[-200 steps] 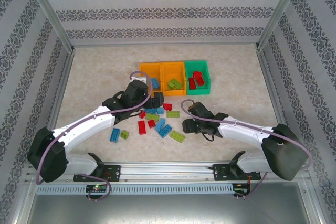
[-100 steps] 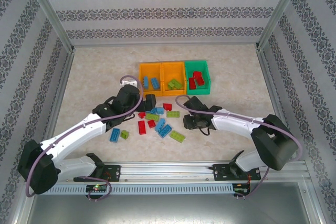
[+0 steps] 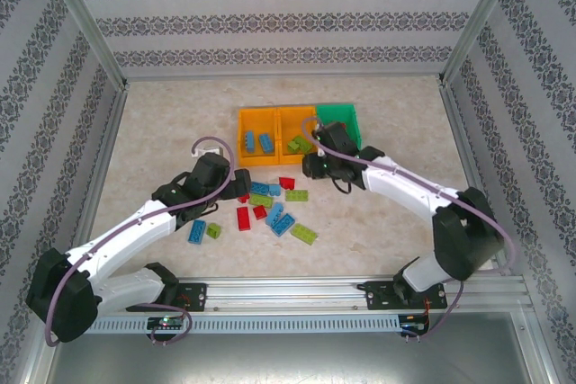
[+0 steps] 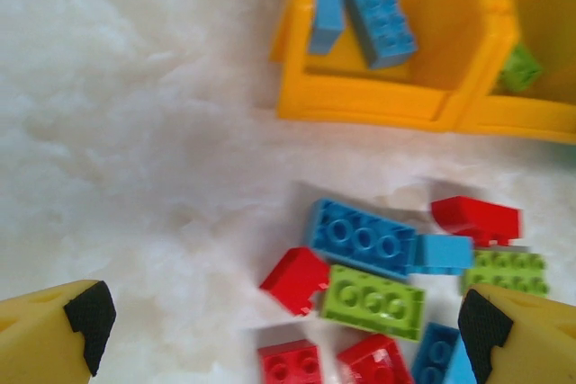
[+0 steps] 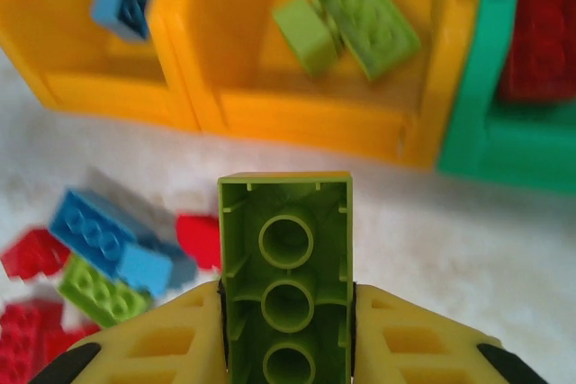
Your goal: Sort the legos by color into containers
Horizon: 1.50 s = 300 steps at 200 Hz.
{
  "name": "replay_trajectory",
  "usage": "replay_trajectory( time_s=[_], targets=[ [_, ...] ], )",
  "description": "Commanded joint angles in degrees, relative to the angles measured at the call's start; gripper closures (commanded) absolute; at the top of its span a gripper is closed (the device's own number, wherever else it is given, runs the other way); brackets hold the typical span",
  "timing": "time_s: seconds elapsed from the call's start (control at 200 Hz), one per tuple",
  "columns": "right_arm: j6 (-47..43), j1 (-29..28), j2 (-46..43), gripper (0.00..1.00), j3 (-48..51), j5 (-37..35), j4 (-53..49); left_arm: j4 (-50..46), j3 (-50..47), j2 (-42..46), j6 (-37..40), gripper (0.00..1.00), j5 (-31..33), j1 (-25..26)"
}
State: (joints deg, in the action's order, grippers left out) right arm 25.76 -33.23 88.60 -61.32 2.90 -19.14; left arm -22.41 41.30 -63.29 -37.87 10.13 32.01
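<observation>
Right gripper is pinching a lime green lego by its two long sides, with the hollow underside facing the wrist cam. The lego's long axis runs straight out along the fingers. Its far end points at the near wall of the middle orange bin and sits just short of that wall, over the table. That bin has two lime bricks lying in it. The left orange bin has two blue bricks. The green bin has red bricks in it, but it's too blurry at the frame edge to count them.

Left gripper has its jaws spread wide with nothing between them, hanging over the loose pile. In the pile there's a long blue brick and a lime brick touching it and lying roughly the same way, plus a few red pieces around them. From the top cam, the left gripper is at the pile's left side and the right one is near the bins' front edge.
</observation>
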Motion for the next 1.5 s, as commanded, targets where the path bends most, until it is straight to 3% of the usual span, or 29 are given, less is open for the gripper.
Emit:
replay_trajectory(
  time_s=[0.0, 0.195, 0.385, 0.724, 1.054, 1.494],
  targets=[
    [-3.0, 1.2, 5.4, 0.73, -6.0, 1.6, 0.5, -4.3, -1.2, 1.8, -2.2, 0.00, 0.7, -1.4],
    [-2.9, 4.7, 15.2, 0.73, -15.6, 2.5, 1.0, -7.1, -2.5, 3.3, -1.6, 0.00, 1.8, -2.0],
    [-2.3, 6.4, 21.8, 0.66, -21.8, 3.9, 0.2, -4.9, -2.2, 1.3, 0.5, 0.00, -0.6, -2.2],
    [-3.1, 6.3, 20.5, 0.33, -20.7, 6.2, 1.9, -5.3, 1.1, -5.1, 1.9, 0.00, -2.5, -2.2],
    [-4.8, 5.3, 14.1, 0.26, -14.3, 6.6, 4.4, -19.8, -2.4, 2.2, -6.1, 0.00, 4.8, -2.2],
    [-4.8, 6.6, 15.3, 0.25, -14.2, 8.6, 4.7, -21.9, -11.6, 8.0, -13.9, 0.04, 2.9, -2.2]
  ],
)
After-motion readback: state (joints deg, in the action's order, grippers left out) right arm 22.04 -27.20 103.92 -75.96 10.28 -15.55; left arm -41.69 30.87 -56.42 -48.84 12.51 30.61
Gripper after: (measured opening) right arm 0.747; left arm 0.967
